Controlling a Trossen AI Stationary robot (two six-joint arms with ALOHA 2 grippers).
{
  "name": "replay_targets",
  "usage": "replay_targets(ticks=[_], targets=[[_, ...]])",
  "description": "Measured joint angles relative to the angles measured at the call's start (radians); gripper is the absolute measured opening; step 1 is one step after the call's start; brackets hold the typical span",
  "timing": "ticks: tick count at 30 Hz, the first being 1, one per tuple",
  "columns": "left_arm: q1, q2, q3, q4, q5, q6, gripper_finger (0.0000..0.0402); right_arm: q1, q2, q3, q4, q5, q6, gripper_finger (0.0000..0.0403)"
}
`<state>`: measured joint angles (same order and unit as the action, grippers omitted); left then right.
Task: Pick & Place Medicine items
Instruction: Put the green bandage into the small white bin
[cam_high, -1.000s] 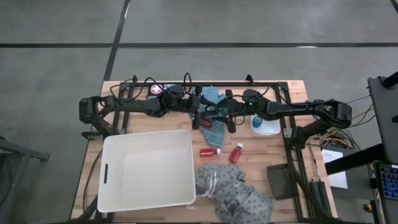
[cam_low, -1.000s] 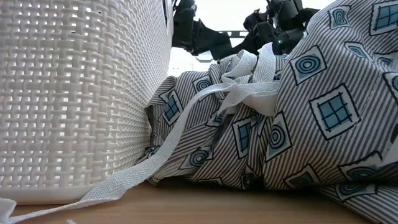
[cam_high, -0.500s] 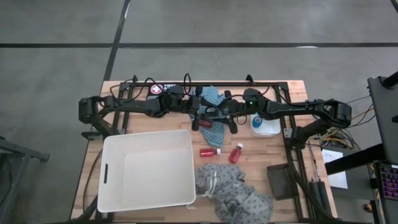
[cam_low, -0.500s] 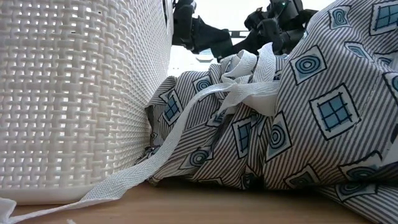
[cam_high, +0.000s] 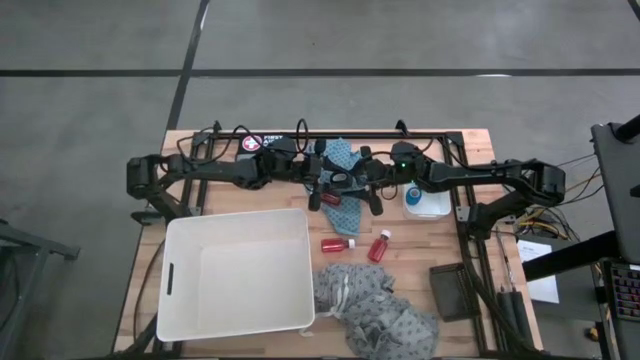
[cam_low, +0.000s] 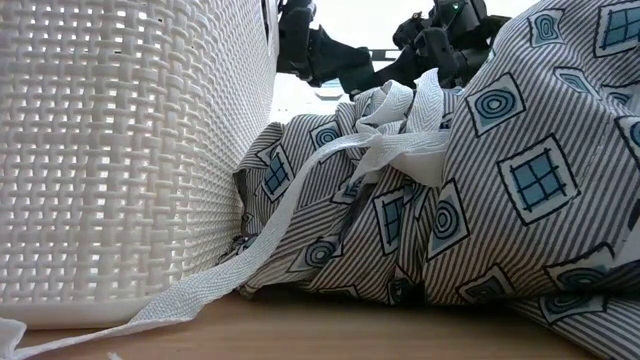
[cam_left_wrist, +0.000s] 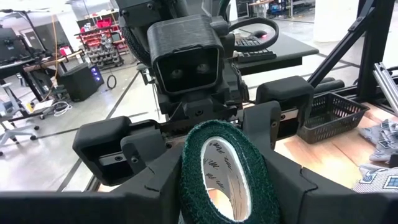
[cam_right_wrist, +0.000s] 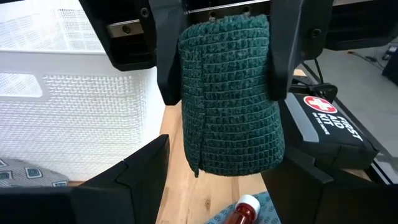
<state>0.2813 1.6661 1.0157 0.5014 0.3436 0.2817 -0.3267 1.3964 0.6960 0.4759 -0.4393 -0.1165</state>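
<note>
though apart, both fingers (cam_right_wrist: 283, 43) around teal-green roll (cam_right_wrist: 230, 93)

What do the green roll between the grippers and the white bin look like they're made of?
The green roll looks like soft woven or crepe fabric, probably a bandage wrap: a matte, gridded weave wound around a white core. The white bin looks like moulded plastic with a basket-weave lattice of small holes and a slight sheen.

A teal-green roll (cam_right_wrist: 231, 93) is clamped between the left gripper's (cam_right_wrist: 224, 43) dark fingers (cam_right_wrist: 287, 43). Behind the roll stands a white basket (cam_right_wrist: 68, 118). Below the roll lies a red bottle (cam_right_wrist: 239, 213); beside it, a first-aid kit (cam_right_wrist: 333, 124).
</note>
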Motion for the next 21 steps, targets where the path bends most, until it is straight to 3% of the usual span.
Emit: replay_targets(ticks=[21], targets=[[-0.002, 0.001, 0.000, -0.001, -0.002, -0.020, 0.0166, 0.001, -0.001, 0.000, 0.001, 0.005, 0.002, 0.0233]])
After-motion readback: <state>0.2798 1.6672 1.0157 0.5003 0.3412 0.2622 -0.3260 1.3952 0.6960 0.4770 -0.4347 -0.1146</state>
